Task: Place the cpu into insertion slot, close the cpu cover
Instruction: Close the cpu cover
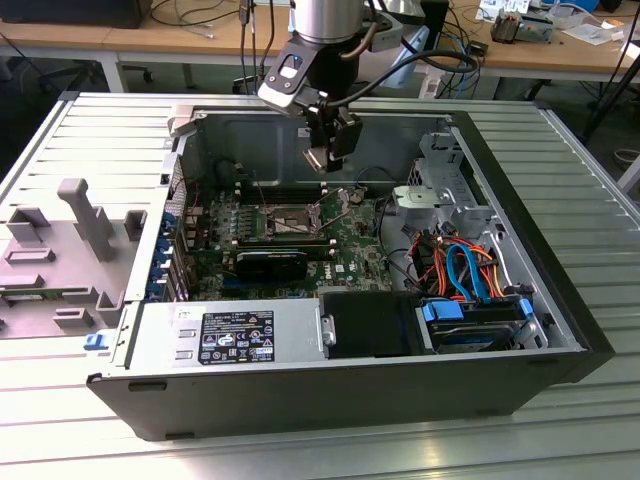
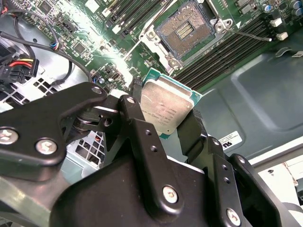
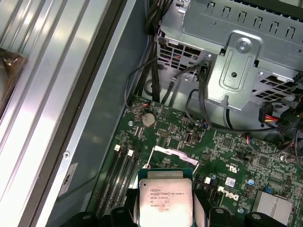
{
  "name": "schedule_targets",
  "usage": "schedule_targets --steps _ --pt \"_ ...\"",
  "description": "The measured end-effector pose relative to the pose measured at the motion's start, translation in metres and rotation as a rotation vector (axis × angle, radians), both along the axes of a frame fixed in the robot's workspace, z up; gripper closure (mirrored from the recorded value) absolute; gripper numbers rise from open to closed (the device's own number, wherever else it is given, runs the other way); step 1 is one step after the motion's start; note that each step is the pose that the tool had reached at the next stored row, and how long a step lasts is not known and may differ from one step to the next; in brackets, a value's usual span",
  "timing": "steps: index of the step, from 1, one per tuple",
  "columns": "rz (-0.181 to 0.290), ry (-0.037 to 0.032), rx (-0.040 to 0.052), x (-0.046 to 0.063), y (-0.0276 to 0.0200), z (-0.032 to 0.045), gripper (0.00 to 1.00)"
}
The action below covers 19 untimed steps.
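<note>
Pincer [image 2: 164, 122] tight around text-stamped cpu [image 2: 166, 105]

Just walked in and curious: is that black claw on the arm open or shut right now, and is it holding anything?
Gripper: shut on the flat, square, silver-grey cpu chip, held above the green circuit board.
</note>
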State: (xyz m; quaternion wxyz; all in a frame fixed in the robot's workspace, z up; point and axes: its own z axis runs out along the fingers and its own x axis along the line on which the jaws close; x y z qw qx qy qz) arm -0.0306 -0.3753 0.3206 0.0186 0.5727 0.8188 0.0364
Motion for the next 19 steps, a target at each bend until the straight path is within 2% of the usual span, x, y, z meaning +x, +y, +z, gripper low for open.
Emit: schedule_targets --steps 19 --pt "-0.029 0.0000 0.0000 0.0000 0.0000 -0.0004 0.45"
